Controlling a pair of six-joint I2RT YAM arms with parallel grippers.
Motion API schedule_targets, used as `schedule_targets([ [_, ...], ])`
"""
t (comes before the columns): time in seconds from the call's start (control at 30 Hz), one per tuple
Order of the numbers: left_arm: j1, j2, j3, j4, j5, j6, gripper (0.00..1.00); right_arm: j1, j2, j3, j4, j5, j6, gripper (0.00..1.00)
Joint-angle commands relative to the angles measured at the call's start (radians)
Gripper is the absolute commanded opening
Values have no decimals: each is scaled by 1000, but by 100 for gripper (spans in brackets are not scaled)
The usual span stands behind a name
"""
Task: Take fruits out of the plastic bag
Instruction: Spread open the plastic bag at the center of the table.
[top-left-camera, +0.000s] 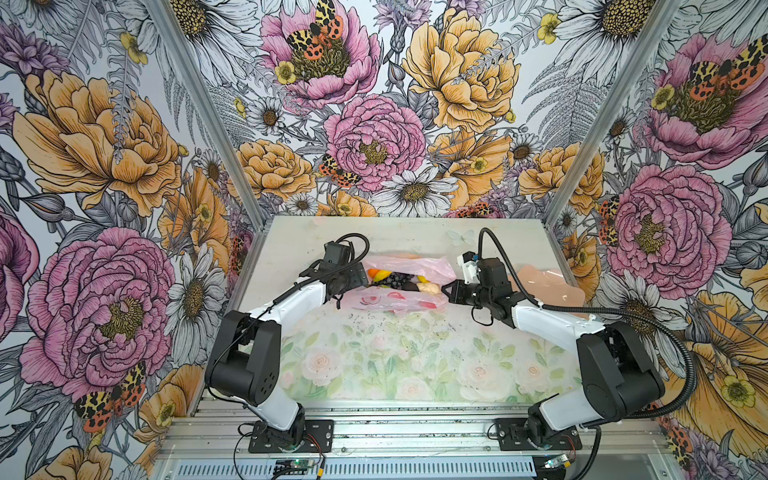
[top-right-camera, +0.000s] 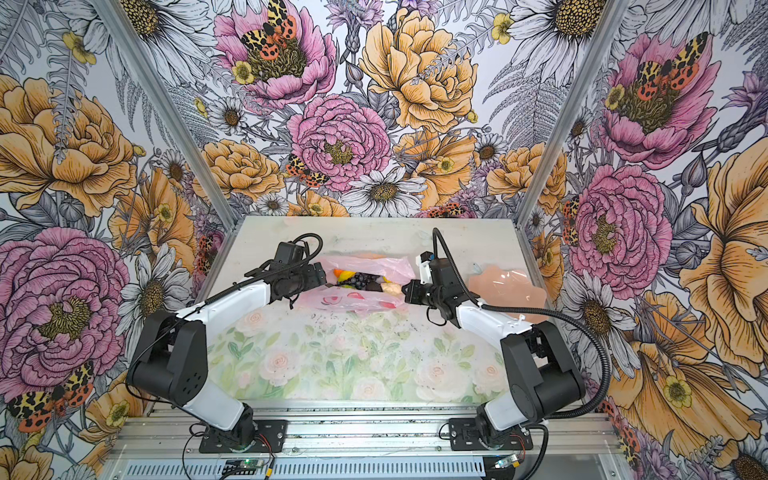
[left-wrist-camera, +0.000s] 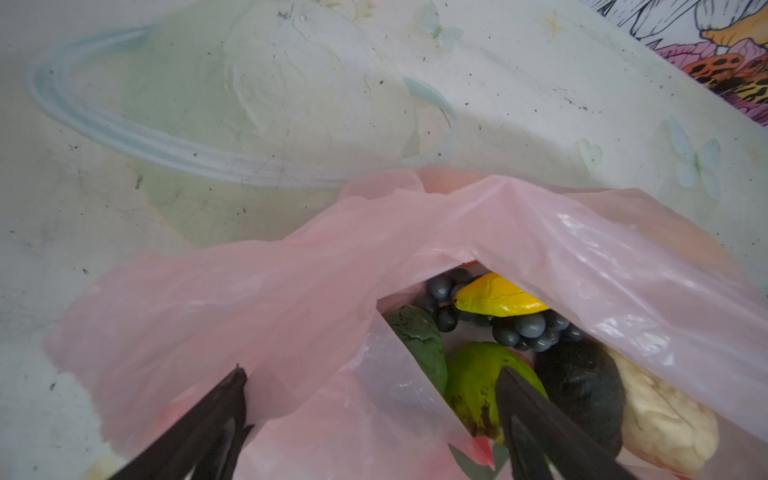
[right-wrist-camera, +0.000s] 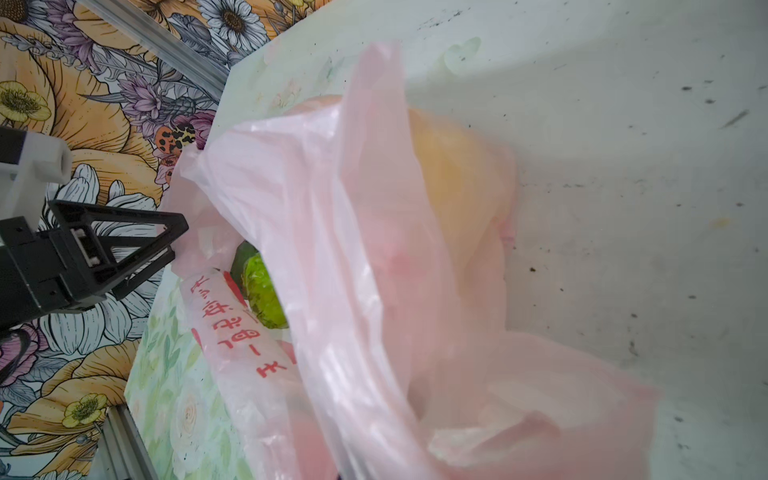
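In both top views the plastic bag (top-left-camera: 405, 266) lies on the surface (top-left-camera: 374, 374), the fruits (top-left-camera: 392, 279) showing in its mouth. The left claw (top-left-camera: 362, 279) stands open at one end of the bag; the right claw (top-left-camera: 449, 291) is closed at the opposite end, apparently pinching the bag's film. In the left wrist view one finger (left-wrist-camera: 540, 424) is inside the mouth over a green fruit (left-wrist-camera: 469, 386), so it is better to straddle that fruit without trapping film. In the right wrist view the right claw's fingers are unseen, and a yellow fruit (right-wrist-camera: 449, 187) blurs behind film.

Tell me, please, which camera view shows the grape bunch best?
The left wrist view: the grape bunch lies close and sharp in the open mouth of the plastic bag. In both top views it is only a small dark cluster. In the right wrist view the pink film hides it.
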Motion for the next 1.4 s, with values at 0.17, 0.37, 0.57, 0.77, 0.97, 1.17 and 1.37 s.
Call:
schedule_targets([
  [0.17,-34,30,-73,77,89,-73,82,8,14,25,-10,45,-10,0],
  [0.37,-45,30,-97,110,110,-65,54,-18,21,31,-2,36,46,0],
  [0.57,-34,-38,-222,210,122,-61,5,-87,41,30,52,-19,152,0],
  [0.77,-43,-187,-399,368,138,-44,0,-105,81,47,56,-9,201,0],
  [0.97,-83,-280,-478,436,145,5,0,-70,32,65,-84,122,96,16],
  [1.17,-120,-315,-472,391,63,47,0,93,-111,172,-411,468,-75,66],
  [1.37,-110,-347,-478,395,74,58,0,285,-55,327,-555,623,-154,72],
])
